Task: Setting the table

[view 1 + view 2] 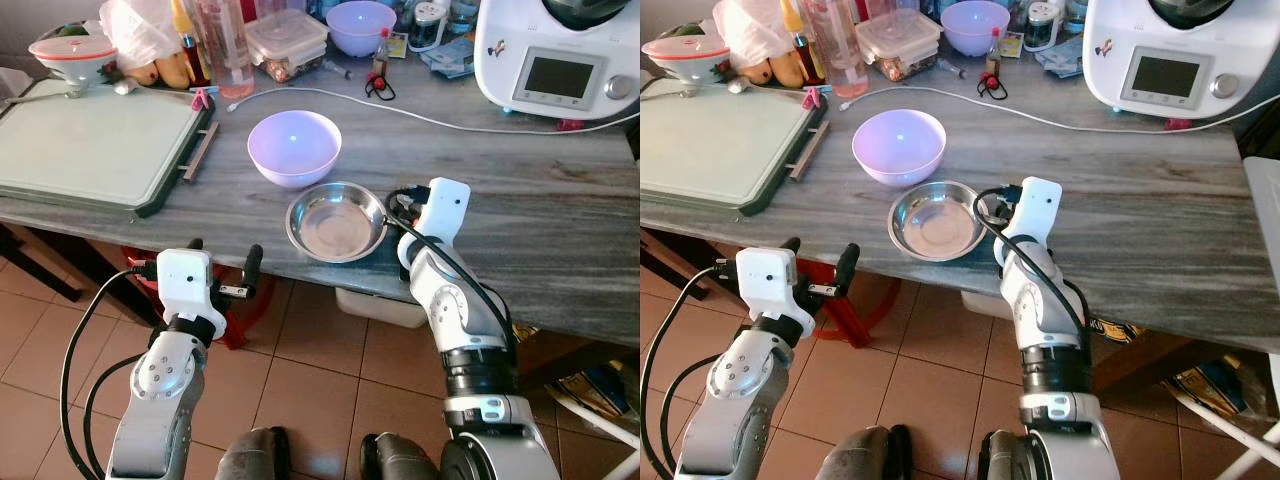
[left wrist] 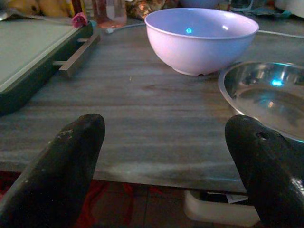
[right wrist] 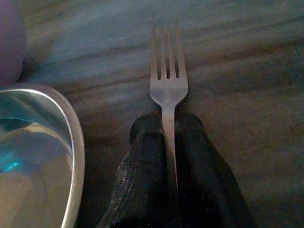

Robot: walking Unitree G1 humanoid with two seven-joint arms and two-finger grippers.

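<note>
My right claw (image 3: 166,126) is pinched on the fork (image 3: 167,90) by its handle, tines pointing away, low over the grey table (image 1: 560,200), just right of the steel bowl (image 1: 336,221) at frame centre. The lilac bowl (image 1: 294,146) sits touching it, up and left. My left claw (image 1: 222,268) hangs spread off the table edge, lower left. Judgement: bowls are placed, the fork is nearly down; release remains, and other cutlery perhaps.

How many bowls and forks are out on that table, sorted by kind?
Lilac plastic bowls: 2, one near the table's front and one at the back
Steel bowls: 1
Patterned white bowls: 1, lidded, at the back left
Forks: 1, clamped in the right gripper beside the steel bowl
Total: 5
</note>
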